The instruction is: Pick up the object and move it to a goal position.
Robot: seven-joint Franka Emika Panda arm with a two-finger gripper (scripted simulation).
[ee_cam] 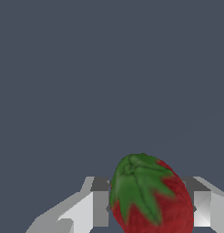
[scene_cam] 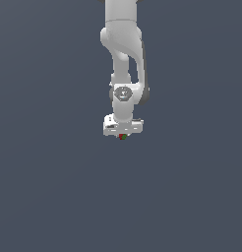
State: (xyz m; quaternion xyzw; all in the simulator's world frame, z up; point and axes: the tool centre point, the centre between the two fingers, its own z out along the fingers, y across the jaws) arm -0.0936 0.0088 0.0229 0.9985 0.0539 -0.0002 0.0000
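The object is a small red strawberry with a green leafy cap. In the exterior view it shows as a tiny red and green lump [scene_cam: 123, 137] just under the white gripper [scene_cam: 123, 135], below the gripper's bar. In the wrist view the strawberry [ee_cam: 152, 198] sits between the two grey-white fingers [ee_cam: 100, 202], which press against its two sides. The gripper [ee_cam: 151, 207] is shut on the strawberry. The white arm hangs straight down from the top of the exterior view.
A plain dark grey-blue surface [scene_cam: 54, 187] fills both views. No goal marker shows in either view.
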